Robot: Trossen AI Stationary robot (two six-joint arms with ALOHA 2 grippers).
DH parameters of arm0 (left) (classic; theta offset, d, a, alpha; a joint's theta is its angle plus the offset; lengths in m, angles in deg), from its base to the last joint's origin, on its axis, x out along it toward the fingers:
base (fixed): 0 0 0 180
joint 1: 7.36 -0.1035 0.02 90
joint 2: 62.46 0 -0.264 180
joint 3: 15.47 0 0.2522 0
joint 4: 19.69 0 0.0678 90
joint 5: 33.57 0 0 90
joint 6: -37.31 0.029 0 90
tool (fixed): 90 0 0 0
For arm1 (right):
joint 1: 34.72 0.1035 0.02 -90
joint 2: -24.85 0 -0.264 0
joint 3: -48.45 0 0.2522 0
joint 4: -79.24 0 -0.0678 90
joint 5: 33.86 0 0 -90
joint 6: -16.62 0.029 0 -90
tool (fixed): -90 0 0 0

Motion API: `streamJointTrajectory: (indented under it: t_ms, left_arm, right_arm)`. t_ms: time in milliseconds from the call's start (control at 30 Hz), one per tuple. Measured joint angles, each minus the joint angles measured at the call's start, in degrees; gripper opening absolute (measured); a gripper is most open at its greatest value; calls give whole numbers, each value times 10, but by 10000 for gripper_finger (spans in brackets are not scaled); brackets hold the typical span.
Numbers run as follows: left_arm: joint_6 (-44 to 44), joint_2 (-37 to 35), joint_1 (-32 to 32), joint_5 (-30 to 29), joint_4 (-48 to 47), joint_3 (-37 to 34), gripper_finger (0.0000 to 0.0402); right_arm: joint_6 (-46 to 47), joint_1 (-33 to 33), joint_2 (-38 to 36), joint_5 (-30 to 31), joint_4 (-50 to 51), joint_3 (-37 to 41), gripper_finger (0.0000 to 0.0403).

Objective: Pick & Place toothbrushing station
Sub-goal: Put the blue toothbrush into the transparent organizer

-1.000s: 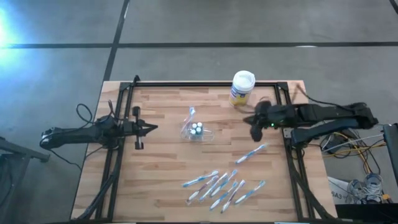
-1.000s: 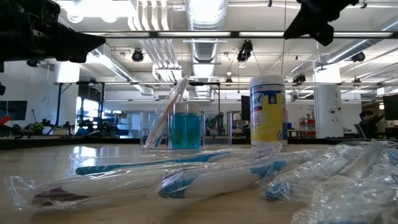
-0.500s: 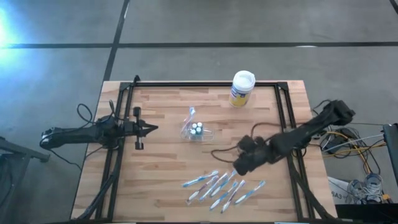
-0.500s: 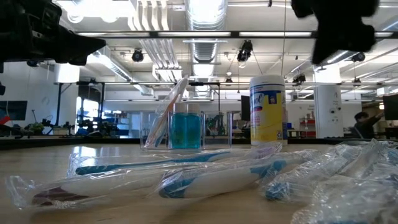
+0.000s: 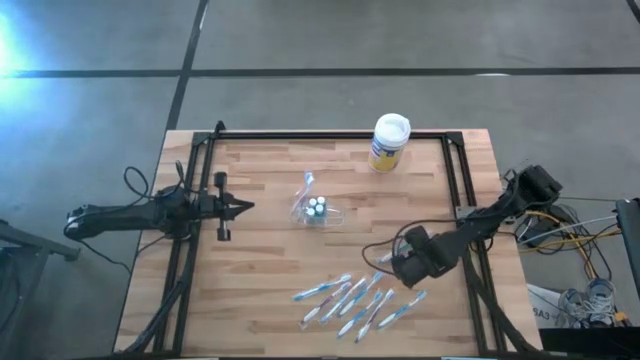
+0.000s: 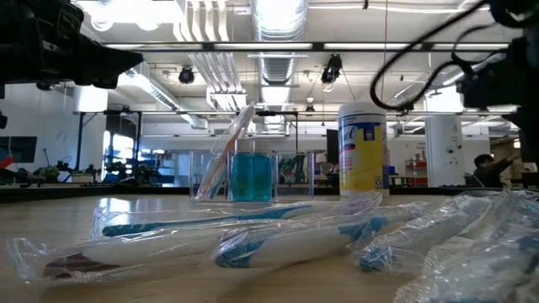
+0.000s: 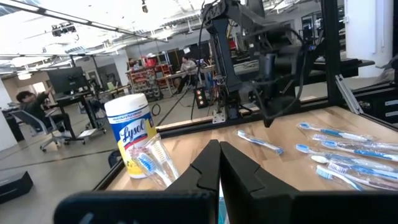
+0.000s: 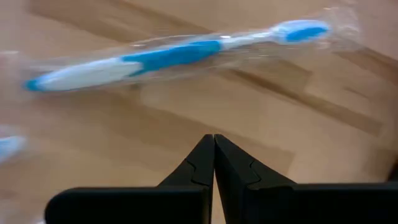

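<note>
Dark fingers of the right gripper (image 8: 214, 144) are pressed shut, empty, above a wrapped blue-white toothbrush (image 8: 174, 57) near the loose toothbrushes (image 5: 360, 300). Centrally on the wooden table (image 5: 260, 270) is seen the clear holder (image 5: 316, 210). The left gripper (image 5: 245, 207) is held closed at the table's left edge.

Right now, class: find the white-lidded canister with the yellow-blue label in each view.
High view: canister at the table's far edge, right of centre.
Low view: upright, right of the clear holder.
Left wrist view: left side.
Right wrist view: not in it.
Shared landmark: the clear holder beside it.
</note>
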Motion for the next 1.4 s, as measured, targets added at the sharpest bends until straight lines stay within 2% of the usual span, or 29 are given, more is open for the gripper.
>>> streamJointTrajectory:
  t_ms: [167, 433, 567, 733, 900, 1033, 1200, 1333, 1400]
  left_arm:
    - [0, 0, 0, 0, 0, 0, 10]
    - [0, 0, 0, 0, 0, 0, 10]
    - [0, 0, 0, 0, 0, 0, 10]
    - [0, 0, 0, 0, 0, 0, 10]
    - [0, 0, 0, 0, 0, 0, 10]
    - [0, 0, 0, 0, 0, 0, 10]
    - [0, 0, 1, 0, -2, 0, 10]
    - [0, 0, 0, 0, -5, 0, 10]
    - [0, 0, 0, 0, -5, 0, 10]
  right_arm:
    - [8, -11, 0, 10, 1, 46, 8]
    - [-13, -57, 0, 81, -3, 113, 8]
    - [-69, -100, 0, 124, -25, 123, 8]
    - [-213, -169, 0, 186, -114, 119, 8]
    - [-385, -241, 0, 183, -259, 118, 8]
    - [-491, -266, 0, 178, -332, 102, 8]
    - [-515, -279, -8, 169, -265, 41, 8]
    - [-520, -284, -11, 86, -197, -11, 8]
    - [-520, -285, -11, 54, -193, -29, 10]
